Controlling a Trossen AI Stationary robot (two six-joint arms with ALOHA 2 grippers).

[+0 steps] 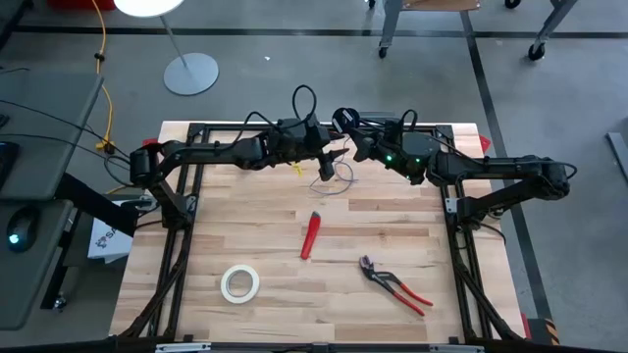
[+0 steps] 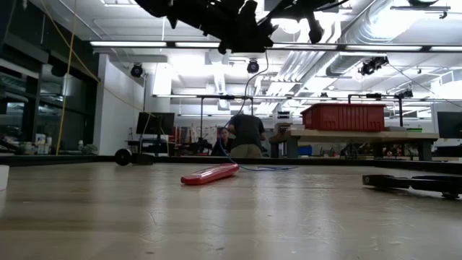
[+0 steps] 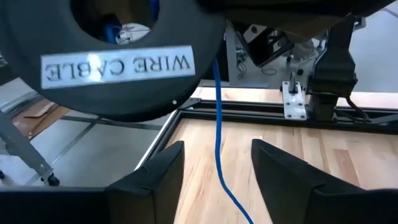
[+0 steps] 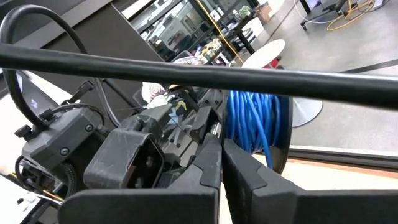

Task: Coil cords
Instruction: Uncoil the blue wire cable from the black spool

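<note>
A black spool (image 3: 112,62) labelled WIRE CABLE, wound with blue wire (image 4: 255,118), hangs above the table's far middle. My right gripper (image 4: 222,146) is shut on it. From the spool the thin blue wire (image 3: 217,124) drops between the open fingers of my left gripper (image 3: 217,146), apart from both. It ends in loose loops (image 1: 334,179) lying on the wood. In the high view, my left gripper (image 1: 324,154) comes from the left and my right gripper (image 1: 345,137) from the right, and they almost meet. My right gripper pinches the rim of the spool's flange (image 4: 214,121) between its two fingers, coming level from the table's right side. The spool is lifted clear of the table, its flat labelled face (image 3: 118,65) turned toward my left gripper.
On the wood lie a red-handled tool (image 1: 310,235) at the middle, red-handled pliers (image 1: 394,284) at the near right and a white tape roll (image 1: 239,282) at the near left. A black frame (image 1: 186,186) borders the table. A person (image 2: 245,133) stands far behind it.
</note>
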